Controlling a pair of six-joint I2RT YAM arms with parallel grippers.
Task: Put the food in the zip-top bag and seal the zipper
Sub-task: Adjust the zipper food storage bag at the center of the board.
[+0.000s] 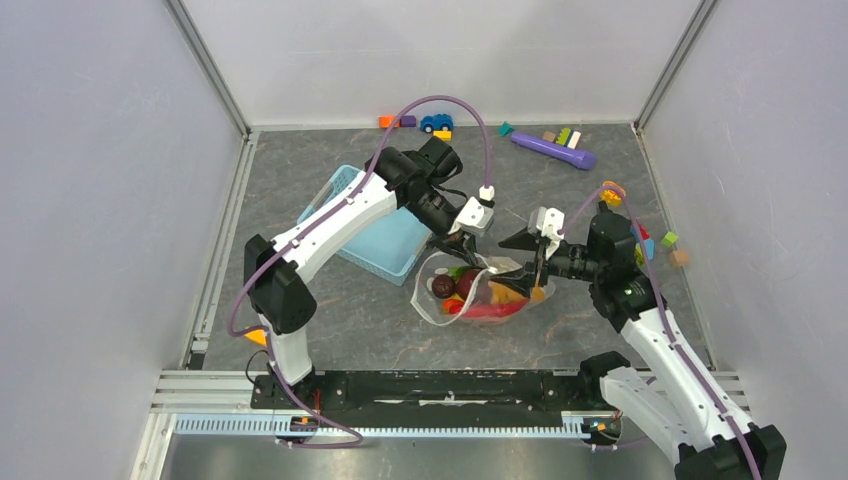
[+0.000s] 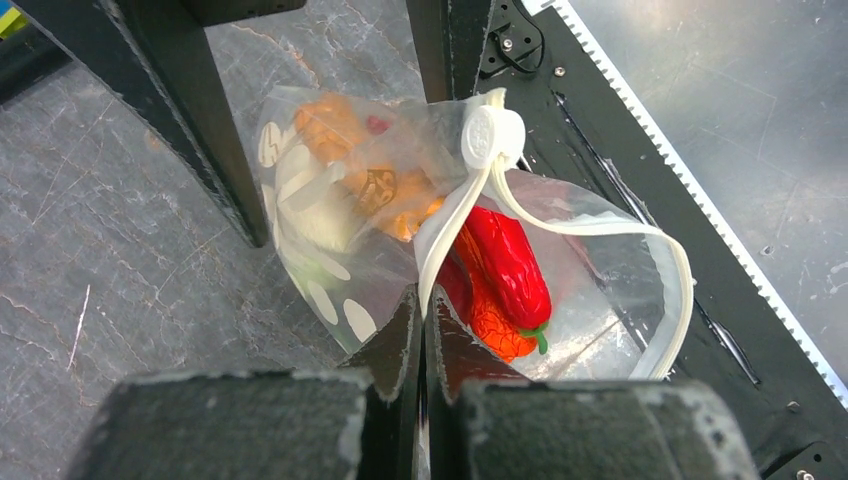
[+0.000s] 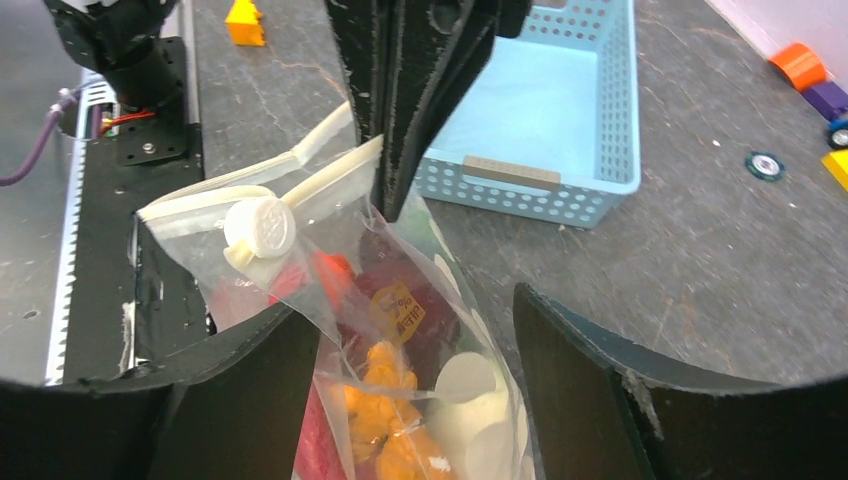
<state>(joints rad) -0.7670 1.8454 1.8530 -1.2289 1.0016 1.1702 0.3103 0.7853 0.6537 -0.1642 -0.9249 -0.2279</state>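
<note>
My left gripper is pinched tight on the zipper, just below the white slider. My right gripper is spread wide, with 1 finger on each side of the zip-top bag. The bag lies at 4 o'clock from the blue basket, with the food inside. I think it is thin, floppy and slippery, so I'd grab the stiffer zipper strip.

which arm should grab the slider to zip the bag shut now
Right. The left gripper is shut on the zipper strip, anchoring the bag. The right gripper has open jaws astride the bag, with the white slider just beside them, so it is probably freer to take it.
</note>
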